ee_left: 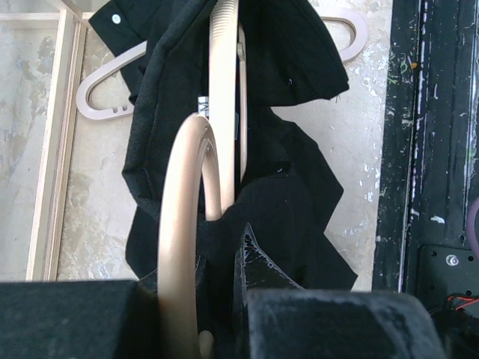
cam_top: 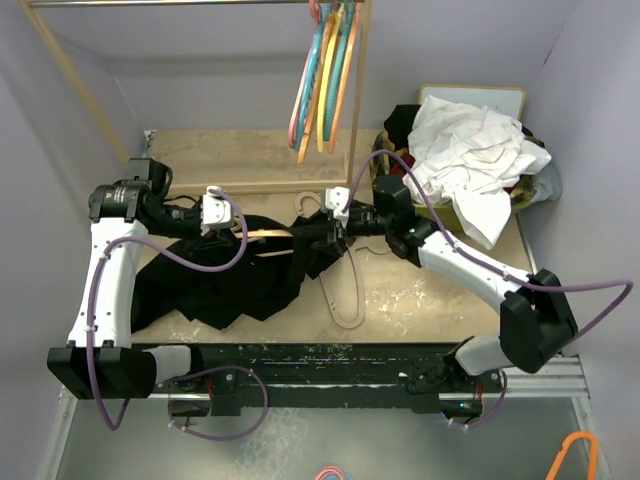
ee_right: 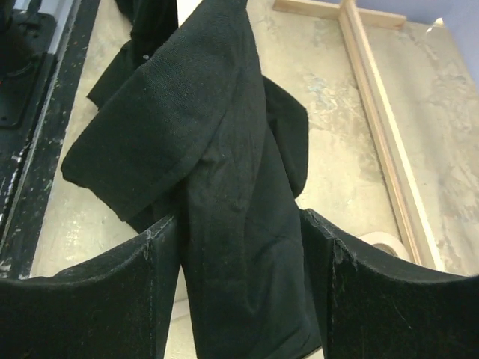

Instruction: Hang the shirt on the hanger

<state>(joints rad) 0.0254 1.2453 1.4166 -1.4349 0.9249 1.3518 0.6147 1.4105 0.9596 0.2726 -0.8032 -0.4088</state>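
The black shirt (cam_top: pixel 215 285) lies bunched on the table at the left, and part of it is lifted over the cream-beige hanger (cam_top: pixel 268 233). My left gripper (cam_top: pixel 222 222) is shut on the hanger's left end, with the shirt (ee_left: pixel 292 202) draped round the hanger's bar beyond it. My right gripper (cam_top: pixel 325 232) is at the hanger's far end. In the right wrist view its jaws (ee_right: pixel 239 247) stand apart on either side of a hanging fold of the shirt (ee_right: pixel 202 134). The hanger is hidden in that view.
A pinkish-tan hanger (cam_top: pixel 347 295) lies on the table right of the shirt, and shows behind the fabric (ee_left: pixel 105 93). Coloured hangers (cam_top: pixel 325 70) hang from the wooden rack, whose base rails (ee_right: pixel 374 97) cross the table. A basket of white cloth (cam_top: pixel 470 160) stands back right.
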